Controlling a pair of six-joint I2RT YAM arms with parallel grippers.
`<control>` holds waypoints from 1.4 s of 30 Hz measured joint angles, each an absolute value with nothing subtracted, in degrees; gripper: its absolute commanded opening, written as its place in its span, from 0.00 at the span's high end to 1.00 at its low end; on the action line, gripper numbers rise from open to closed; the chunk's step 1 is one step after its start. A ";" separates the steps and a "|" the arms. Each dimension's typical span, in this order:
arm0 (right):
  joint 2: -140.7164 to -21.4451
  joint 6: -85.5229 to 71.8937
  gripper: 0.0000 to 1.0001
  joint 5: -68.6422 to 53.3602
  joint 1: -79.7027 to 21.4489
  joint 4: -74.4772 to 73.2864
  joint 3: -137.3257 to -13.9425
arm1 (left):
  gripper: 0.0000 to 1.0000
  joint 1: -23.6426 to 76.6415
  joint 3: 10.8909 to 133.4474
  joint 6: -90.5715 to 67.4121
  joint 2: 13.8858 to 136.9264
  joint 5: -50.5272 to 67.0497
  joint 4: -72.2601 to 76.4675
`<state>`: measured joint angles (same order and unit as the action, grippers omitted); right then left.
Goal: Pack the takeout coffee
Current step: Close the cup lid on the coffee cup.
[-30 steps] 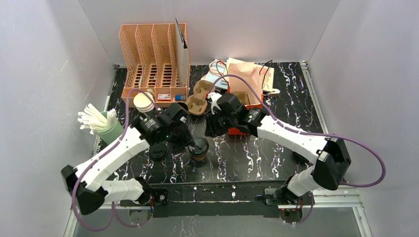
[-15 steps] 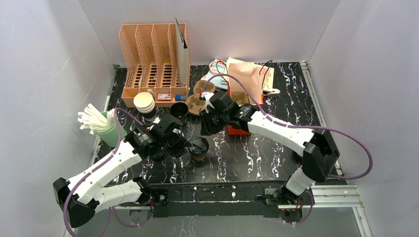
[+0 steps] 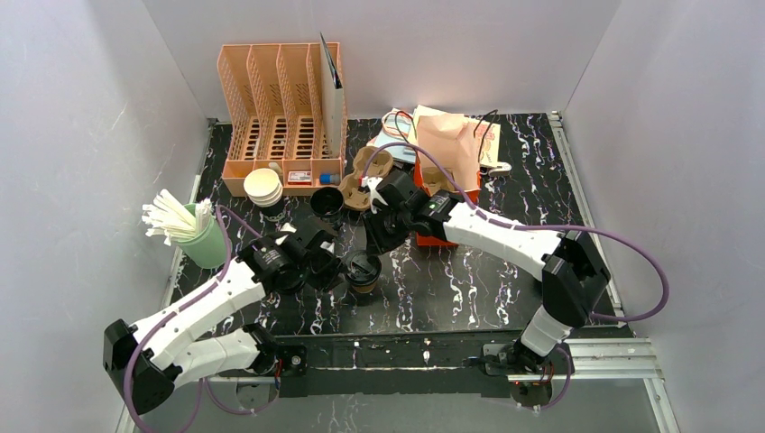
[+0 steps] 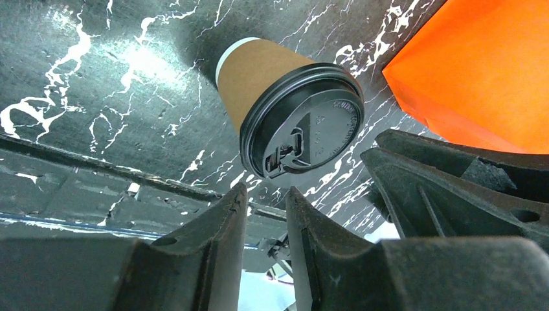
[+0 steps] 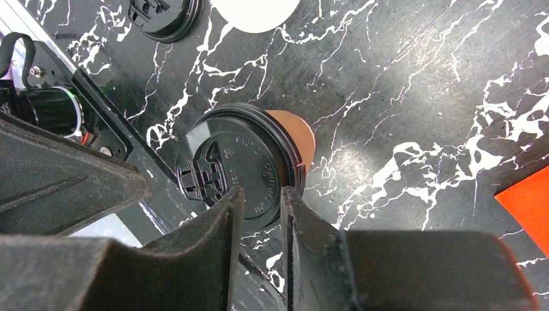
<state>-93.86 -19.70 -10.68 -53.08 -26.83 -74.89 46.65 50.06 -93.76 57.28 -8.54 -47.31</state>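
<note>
**Lidded kraft cup upright, both my jaws narrow and empty**

The takeout coffee [image 3: 364, 271] stands upright on the table [image 3: 478, 280], near the front edge and about mid-width. Its wall is matte brown kraft paper, tapered, with a white band at the foot. The lid [image 4: 304, 129] is seated: round black glossy plastic with a raised rim, embossed lettering and a small sip tab.

The table is a black slab with white marble veining and has a slight sheen.

My left gripper [image 4: 267, 194] is just left of the cup and apart from it. Its fingers are dark, grainy and wedge-shaped. The jaws stand at a narrow slot with nothing in it.

My right gripper [image 5: 260, 193] is over the cup from behind. In the wrist view its tips cross the near edge of the lid. The slot is narrow and black plastic shows through it. The lid is much wider than the gap, so it is not pinched. I cannot tell whether the tips touch it.

Around the cup:
- An orange box [image 3: 435, 238] with flat smooth faces sits close behind and to the right.
- A loose black lid [image 5: 162, 16] lies flat on the marble.
- A moulded pulp cup carrier [image 3: 365, 176] and a peach perforated file rack [image 3: 280, 108] stand at the back.
- A green tumbler [image 3: 206, 242] bristling with white sticks is at the left.
</note>
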 measured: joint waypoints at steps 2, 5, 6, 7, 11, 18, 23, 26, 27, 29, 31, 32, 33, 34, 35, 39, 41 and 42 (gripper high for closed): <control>-94.02 -19.49 0.65 -10.70 -53.19 -27.29 -74.89 | 0.74 46.65 49.43 -93.91 57.32 -8.51 -46.63; -94.15 -19.31 0.66 -10.81 -53.30 -27.33 -74.89 | 0.74 46.65 48.71 -94.11 57.39 -8.43 -45.84; -94.15 -19.31 0.66 -10.90 -53.32 -27.35 -74.89 | 0.74 46.65 48.49 -94.15 57.45 -8.40 -45.52; -94.15 -19.31 0.66 -10.90 -53.34 -27.33 -74.89 | 0.74 46.65 48.36 -94.19 57.54 -8.38 -45.23; -94.70 -19.20 0.67 -10.92 -53.39 -27.33 -74.94 | 0.74 46.65 47.88 -94.15 57.74 -8.36 -43.64; -97.71 -18.74 0.68 -10.85 -53.39 -27.81 -76.09 | 0.75 46.65 46.30 -94.13 58.52 -8.29 -41.43; -97.73 -18.02 0.69 -10.70 -53.39 -28.51 -76.44 | 0.75 46.65 45.19 -94.13 58.52 -8.29 -40.58; -97.73 -17.80 0.69 -10.70 -53.39 -28.67 -76.44 | 0.75 46.65 44.36 -94.13 58.50 -8.32 -39.86; -97.73 -17.78 0.69 -10.70 -53.39 -28.67 -76.44 | 0.75 46.65 44.10 -94.13 58.50 -8.32 -39.62; -97.73 -17.76 0.69 -10.70 -53.39 -28.69 -76.47 | 0.76 46.65 43.62 -94.13 58.52 -8.32 -38.94; -97.73 -17.76 0.69 -10.70 -53.39 -28.75 -76.49 | 0.76 46.65 43.44 -94.13 58.52 -8.32 -38.72; -97.73 -17.76 0.70 -10.70 -53.39 -28.82 -76.51 | 0.77 46.65 43.44 -94.13 58.52 -8.32 -38.54; -97.73 -17.76 0.71 -10.70 -53.39 -28.84 -76.51 | 0.77 46.65 43.44 -94.13 58.52 -8.32 -38.26; -97.73 -17.74 0.71 -10.70 -53.39 -28.84 -76.51 | 0.77 46.65 43.44 -94.13 58.52 -8.32 -38.00; -97.73 -17.74 0.72 -10.70 -53.39 -28.88 -76.51 | 0.78 46.65 43.44 -94.13 58.52 -8.32 -37.82; -97.78 -17.74 0.72 -10.74 -53.39 -29.02 -76.53 | 0.79 46.65 43.44 -94.13 58.52 -8.34 -37.23; -97.78 -17.74 0.72 -10.74 -53.39 -29.04 -76.53 | 0.80 46.65 43.31 -94.13 58.52 -8.34 -36.84; -97.78 -17.74 0.72 -10.74 -53.39 -29.06 -76.58 | 0.80 46.65 43.16 -94.13 58.52 -8.34 -36.60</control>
